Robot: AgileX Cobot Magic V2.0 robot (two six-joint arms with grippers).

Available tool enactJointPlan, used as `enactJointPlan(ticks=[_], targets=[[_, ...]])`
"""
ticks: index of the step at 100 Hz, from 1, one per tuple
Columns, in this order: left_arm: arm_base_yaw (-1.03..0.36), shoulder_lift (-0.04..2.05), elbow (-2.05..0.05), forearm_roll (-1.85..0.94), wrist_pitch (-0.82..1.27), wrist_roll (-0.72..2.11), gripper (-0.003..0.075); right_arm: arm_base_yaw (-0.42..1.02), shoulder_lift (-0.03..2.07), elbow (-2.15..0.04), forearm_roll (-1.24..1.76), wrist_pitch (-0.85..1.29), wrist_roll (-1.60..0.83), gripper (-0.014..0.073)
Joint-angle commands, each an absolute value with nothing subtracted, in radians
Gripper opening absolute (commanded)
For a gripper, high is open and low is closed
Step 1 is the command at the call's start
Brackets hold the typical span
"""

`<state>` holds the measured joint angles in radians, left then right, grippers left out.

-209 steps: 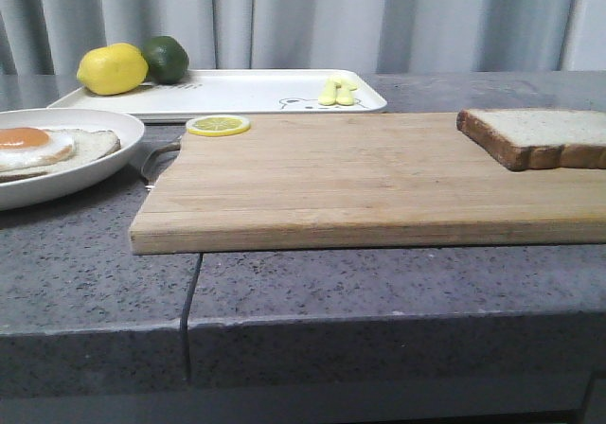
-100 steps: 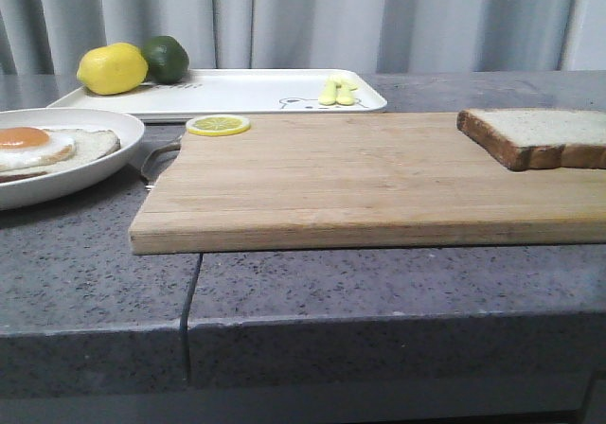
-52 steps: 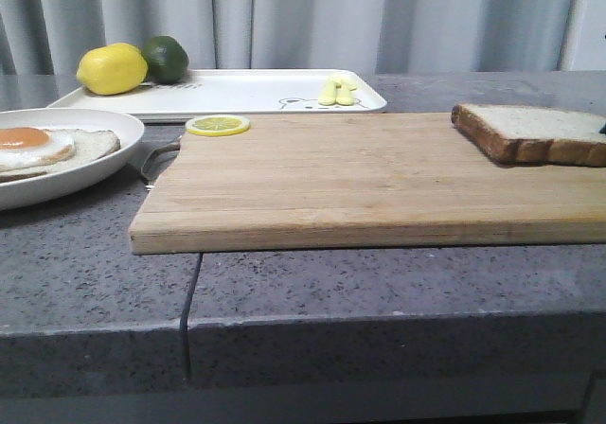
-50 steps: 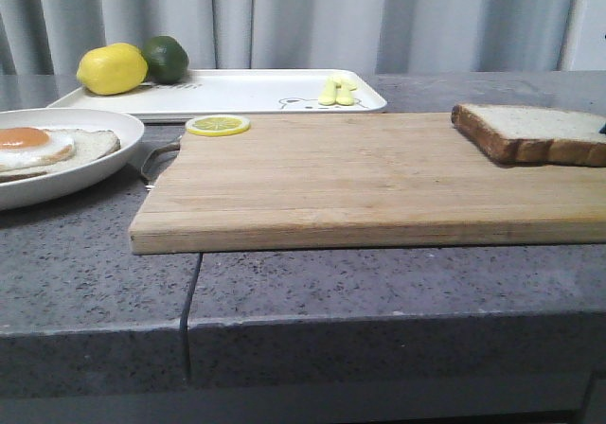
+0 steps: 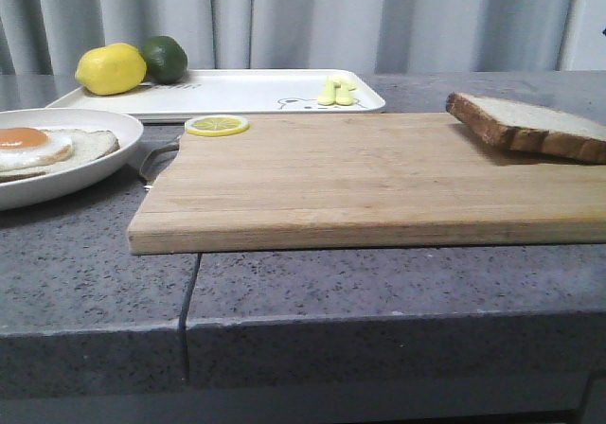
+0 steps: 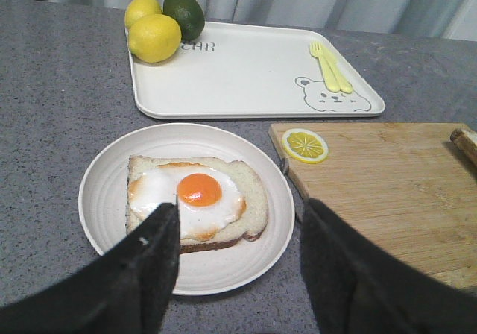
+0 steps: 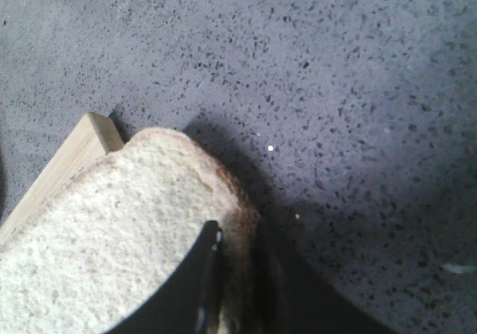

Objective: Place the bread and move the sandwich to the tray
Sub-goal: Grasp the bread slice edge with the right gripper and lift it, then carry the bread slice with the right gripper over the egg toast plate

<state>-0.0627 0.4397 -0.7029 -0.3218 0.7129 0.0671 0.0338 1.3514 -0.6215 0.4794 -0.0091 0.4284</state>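
The bread (image 5: 530,126) sits at the right end of the cutting board (image 5: 350,178), its near edge tilted up; earlier it lay flat. The right end effector (image 7: 223,289) is closed on its crust. The open-faced sandwich (image 6: 195,200) remains on the plate (image 6: 104,192) on the bench (image 5: 379,282), below the part-open, empty left end effector (image 6: 238,252). The tray (image 6: 246,73) awaits; both steps remain.

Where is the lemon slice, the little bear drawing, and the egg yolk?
lemon slice (image 6: 305,145): left wrist view, on its yellow middle.
bear drawing (image 6: 323,98): left wrist view, on the bear's face on the tray.
egg yolk (image 6: 200,189): left wrist view, on the orange middle of the yolk.
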Motion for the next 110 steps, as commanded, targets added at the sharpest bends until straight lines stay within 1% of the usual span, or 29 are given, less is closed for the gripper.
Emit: enactJointPlan(ticks=[1,19,37,66,85,98,110], targets=[[-0.061,0.455,-0.735,-0.34,0.645,0.061,0.0348,0.034,1.334,-0.652,0.483,-0.056,0.426,0.0029],[-0.061,0.455,-0.735,-0.34,0.645,0.061,0.0348,0.034,1.323,-0.652,0.483,-0.056,0.426,-0.007],[-0.061,0.455,-0.735,-0.34,0.645,0.061,0.0348,0.034,1.282,-0.652,0.483,-0.055,0.426,-0.0069],[-0.061,0.455,-0.735,-0.34,0.644,0.061,0.0348,0.034,1.14,-0.655,0.483,-0.045,0.426,-0.0064],[-0.061,0.455,-0.735,-0.34,0.644,0.061,0.0348,0.036,1.066,-0.72,0.483,0.008,0.426,-0.0064],[-0.061,0.455,-0.735,-0.338,0.642,0.061,0.0348,0.075,1.043,-0.777,0.497,0.027,0.426,-0.0064],[-0.061,0.455,-0.735,-0.317,0.638,0.061,0.0348,0.158,1.043,-0.827,0.52,0.013,0.426,-0.0064]])
